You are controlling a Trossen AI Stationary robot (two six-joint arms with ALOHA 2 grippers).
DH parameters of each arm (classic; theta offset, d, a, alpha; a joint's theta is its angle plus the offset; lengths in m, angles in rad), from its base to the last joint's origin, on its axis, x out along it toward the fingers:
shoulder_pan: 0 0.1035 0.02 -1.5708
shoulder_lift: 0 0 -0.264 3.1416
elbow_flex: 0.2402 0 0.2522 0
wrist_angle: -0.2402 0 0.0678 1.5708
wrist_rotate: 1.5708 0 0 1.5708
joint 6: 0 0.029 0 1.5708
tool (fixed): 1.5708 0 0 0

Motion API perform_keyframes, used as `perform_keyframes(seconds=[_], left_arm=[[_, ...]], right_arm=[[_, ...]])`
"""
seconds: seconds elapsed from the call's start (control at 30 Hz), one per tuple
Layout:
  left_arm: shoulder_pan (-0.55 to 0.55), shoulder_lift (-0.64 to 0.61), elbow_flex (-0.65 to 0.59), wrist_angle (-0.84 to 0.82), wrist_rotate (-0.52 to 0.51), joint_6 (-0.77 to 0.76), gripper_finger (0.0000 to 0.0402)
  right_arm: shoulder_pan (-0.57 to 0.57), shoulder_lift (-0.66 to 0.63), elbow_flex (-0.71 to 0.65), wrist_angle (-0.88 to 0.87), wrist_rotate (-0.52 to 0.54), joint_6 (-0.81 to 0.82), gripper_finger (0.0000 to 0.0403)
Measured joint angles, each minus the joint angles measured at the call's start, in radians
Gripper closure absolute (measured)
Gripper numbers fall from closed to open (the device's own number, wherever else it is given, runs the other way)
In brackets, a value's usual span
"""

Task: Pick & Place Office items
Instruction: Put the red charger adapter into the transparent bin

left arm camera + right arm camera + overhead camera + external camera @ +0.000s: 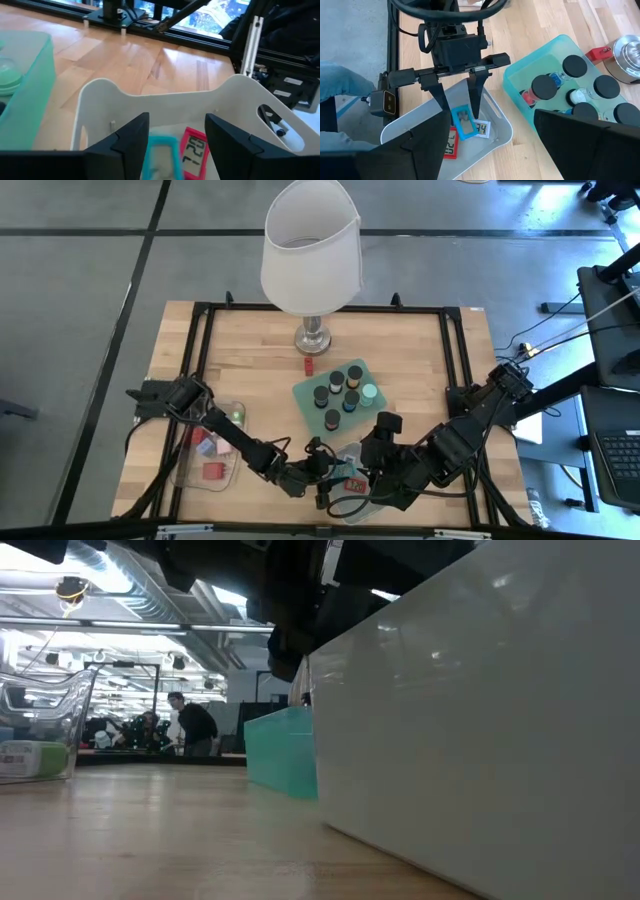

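Left hand (461, 85): hovering over the white tray (415, 127) with its fingers (131, 139) pointing nearly level across it, parted about halfway; the teal rectangle (462, 122) is lying right below the tips. Whether the fingers are touching it I cannot tell, and nothing looks lifted between them.
Why there: the hand is sitting directly over the spot where flat items are being collected, so this reads as a drop-off or a pickup at the tray (which of the two the views do not settle).
Flat items: the teal rectangle is resting partly on a white rectangle (482, 129), with a red rectangle (449, 144) just beside them, all on the tray floor beneath the left hand.
Right hand (487, 140): waiting above and back from the white tray, fingers standing wide apart and holding nothing, looking down on the left hand.
Mint tray (305, 392): sitting just beyond the right hand, carrying the dark cylinders (337, 377) upright with their tops up (grouped by kind, it seems).
Clear bin (180, 470): lying beside the left arm, well back from its hand, holding red and lavender blocks (212, 471).
Stray piece: a small red block (309, 365) is lying on the tabletop (250, 340) near the lamp (309, 250), still unsorted.
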Motion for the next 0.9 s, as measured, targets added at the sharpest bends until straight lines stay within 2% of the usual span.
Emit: perform_keyframes(seconds=[0.4,0.6,0.9], left_arm=[[-0.004,0.002,-0.002,0.098,0.034,0.068,0.0181],[-0.016,0.002,-0.001,0.197,0.034,0.174,0.0165],[-0.040,-0.013,-0.001,0.241,-0.006,0.319,0.0165]], right_arm=[[0.000,0.000,0.000,0.000,0.000,0.000,0.0112],[0.000,0.000,0.000,0.000,-0.001,0.000,0.0112],[0.000,0.000,0.000,0.000,-0.003,0.000,0.0112]])
